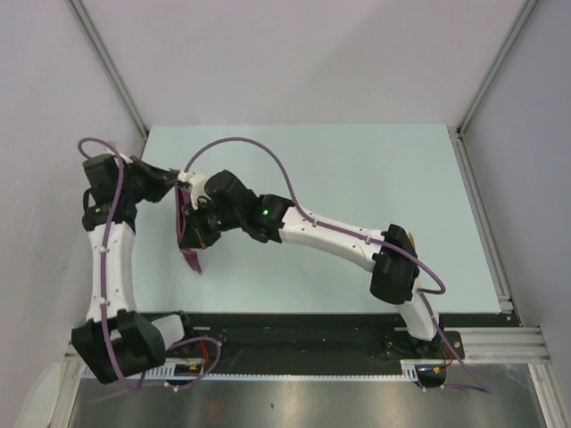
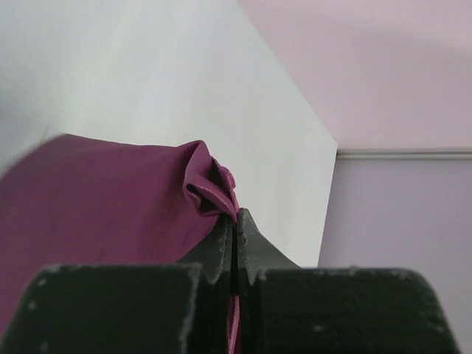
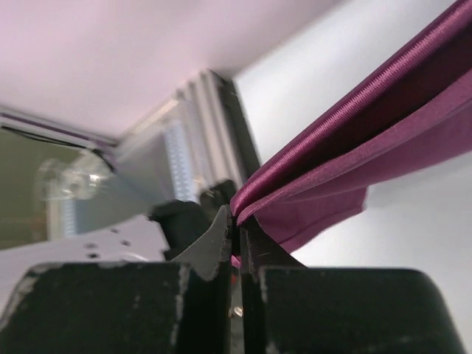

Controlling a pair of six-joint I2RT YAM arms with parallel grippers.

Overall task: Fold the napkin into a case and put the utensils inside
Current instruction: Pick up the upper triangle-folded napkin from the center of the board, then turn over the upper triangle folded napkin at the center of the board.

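Over the left-hand side of the pale counter [image 1: 375,187], the plum napkin [image 1: 191,257] is held up between two claws. One loose corner droops toward the near edge, and I cannot tell whether that corner touches the surface. The left claw [image 2: 234,221] is closed tight on a bunched, puckered bit of the cloth's edge. From its own camera the fabric spreads away to the left as a smooth, slightly sagging sheet, with the counter and the lilac wall [image 2: 383,74] behind it. The right claw [image 3: 237,221] is closed as well, pinching a spot where the cloth is doubled over. Two layers with a ribbed hem run up and away to the right from its tips, and a flap hangs beneath them above the counter. Seen from above, the claws sit close together, and most of the cloth is hidden under them, with only a narrow strip and the drooping corner showing.
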